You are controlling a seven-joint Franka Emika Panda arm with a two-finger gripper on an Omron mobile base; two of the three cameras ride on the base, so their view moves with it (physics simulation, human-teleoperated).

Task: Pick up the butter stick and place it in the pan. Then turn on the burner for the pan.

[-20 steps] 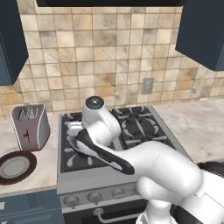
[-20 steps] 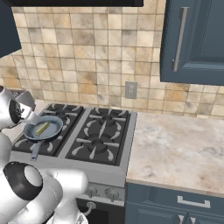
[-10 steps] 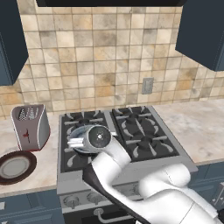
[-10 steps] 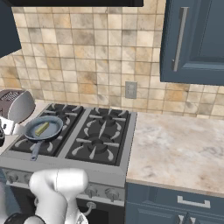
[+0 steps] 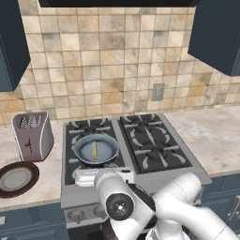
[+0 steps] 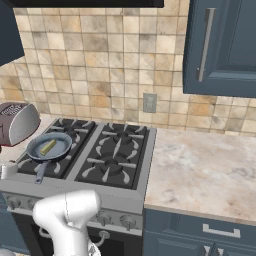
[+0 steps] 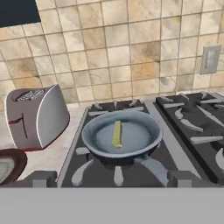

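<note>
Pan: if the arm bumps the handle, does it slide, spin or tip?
Probably pivots: the pan sits on narrow grate arms, and its long handle gives leverage. Tipping looks unlikely, since it is shallow and wide. The butter stick lies loose inside and may skid.

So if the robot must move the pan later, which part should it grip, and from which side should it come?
Probably the long straight handle. It juts off the pan toward the stove's front edge, clear of the grate arms, so the gripper could come from the front and close across it. The round rim is wide and holds the butter stick.
</note>
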